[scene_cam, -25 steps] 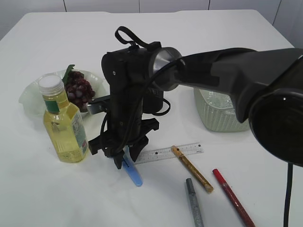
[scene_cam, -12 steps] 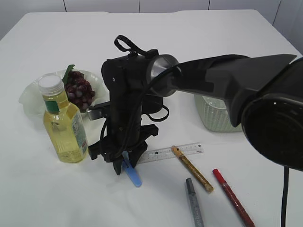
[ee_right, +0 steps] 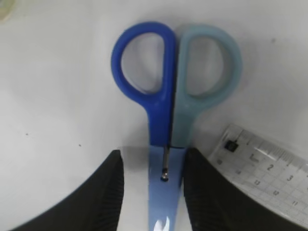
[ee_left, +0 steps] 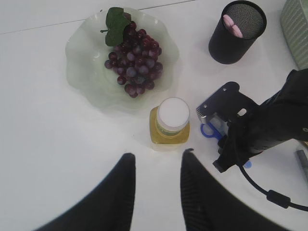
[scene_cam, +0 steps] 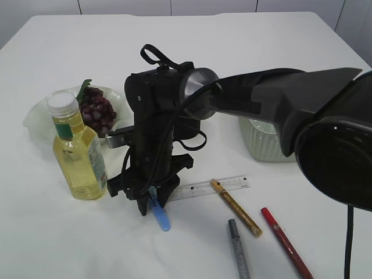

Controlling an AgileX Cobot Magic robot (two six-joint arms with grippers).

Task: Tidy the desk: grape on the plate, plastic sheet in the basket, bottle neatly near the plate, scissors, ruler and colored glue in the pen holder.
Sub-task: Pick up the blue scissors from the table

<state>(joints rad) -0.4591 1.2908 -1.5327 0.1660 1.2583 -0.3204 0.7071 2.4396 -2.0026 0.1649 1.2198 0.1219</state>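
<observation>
Exterior view: the right end effector (scene_cam: 152, 200) has sunk lower over the past second, so the pickup looks imminent. Its fingers (ee_right: 103, 192) stand apart, straddling the blue-handled scissors (ee_right: 168, 120) near the pivot, not yet clamped. These lie flat on the white desk (scene_cam: 58, 244) beside the clear ruler (ee_right: 262, 166), handles away from the wrist camera and long axis running between the fingers.
</observation>
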